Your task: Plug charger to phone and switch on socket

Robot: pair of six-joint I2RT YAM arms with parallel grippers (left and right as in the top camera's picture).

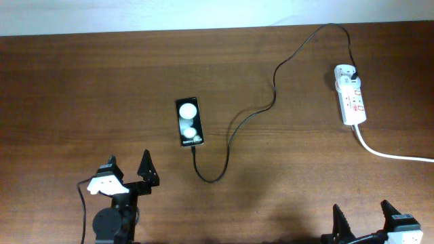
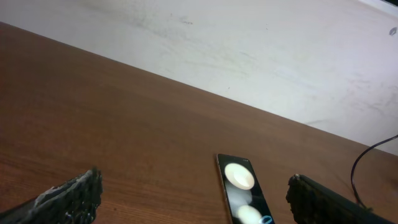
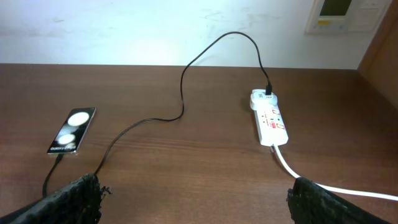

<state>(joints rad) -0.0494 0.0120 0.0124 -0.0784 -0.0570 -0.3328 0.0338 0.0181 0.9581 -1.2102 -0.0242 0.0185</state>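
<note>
The black phone (image 1: 189, 123) lies flat mid-table with two white round spots on its face. It also shows in the left wrist view (image 2: 244, 196) and the right wrist view (image 3: 73, 129). The thin black charger cable (image 1: 252, 116) runs from the phone's near end, loops, and goes back to its plug in the white socket strip (image 1: 351, 100), which also shows in the right wrist view (image 3: 270, 121). My left gripper (image 1: 129, 171) is open and empty, near the front edge below-left of the phone. My right gripper (image 1: 363, 220) is open and empty at the front right.
The socket's thick white cord (image 1: 393, 154) trails off to the right edge. The brown wooden table (image 1: 81, 88) ends at a white wall at the back. A white wall panel (image 3: 342, 15) shows at the top right of the right wrist view.
</note>
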